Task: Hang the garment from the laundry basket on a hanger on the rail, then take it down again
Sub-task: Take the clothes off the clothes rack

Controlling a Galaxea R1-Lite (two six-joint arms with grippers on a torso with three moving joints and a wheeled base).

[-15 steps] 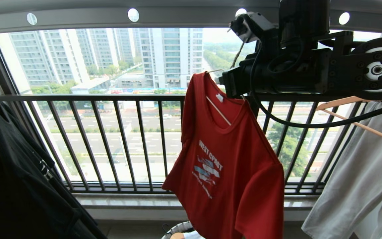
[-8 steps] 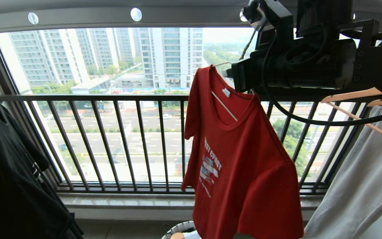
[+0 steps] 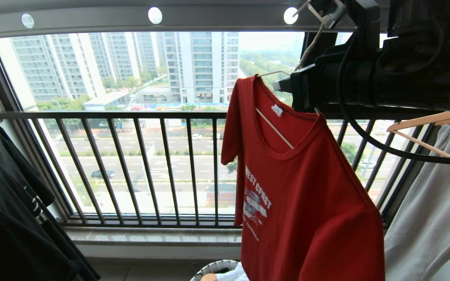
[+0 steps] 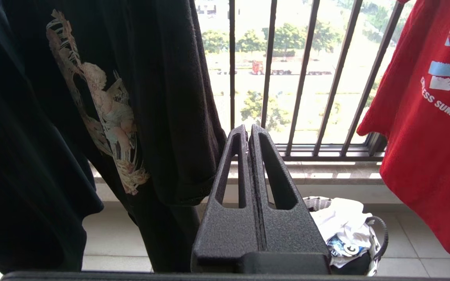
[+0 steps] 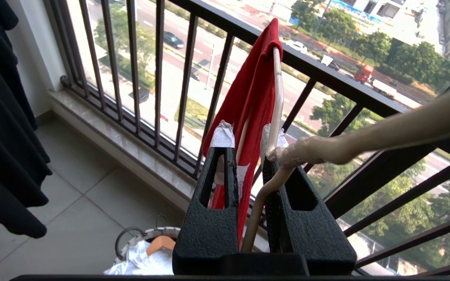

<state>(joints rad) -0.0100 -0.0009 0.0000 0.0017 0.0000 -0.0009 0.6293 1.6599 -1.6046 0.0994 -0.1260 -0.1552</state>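
A: Right gripper (image 5: 248, 150)?
B: Clamping the cream wire hanger (image 5: 275, 101) at its neck, up high on the right, just under the grey rail (image 3: 131, 17). Hook not seated as far as I can tell.
A: The red T-shirt (image 3: 307, 203)?
B: Hanging on that hanger, tilting, its far shoulder highest, before the black window railing (image 3: 131, 164).
A: Left gripper (image 4: 249, 134)?
B: Sitting low, fingers pressed together, empty, beside the black T-shirt (image 4: 92, 97).
A: Laundry basket (image 3: 215, 267)?
B: Standing on the floor below, white cloth lying inside.
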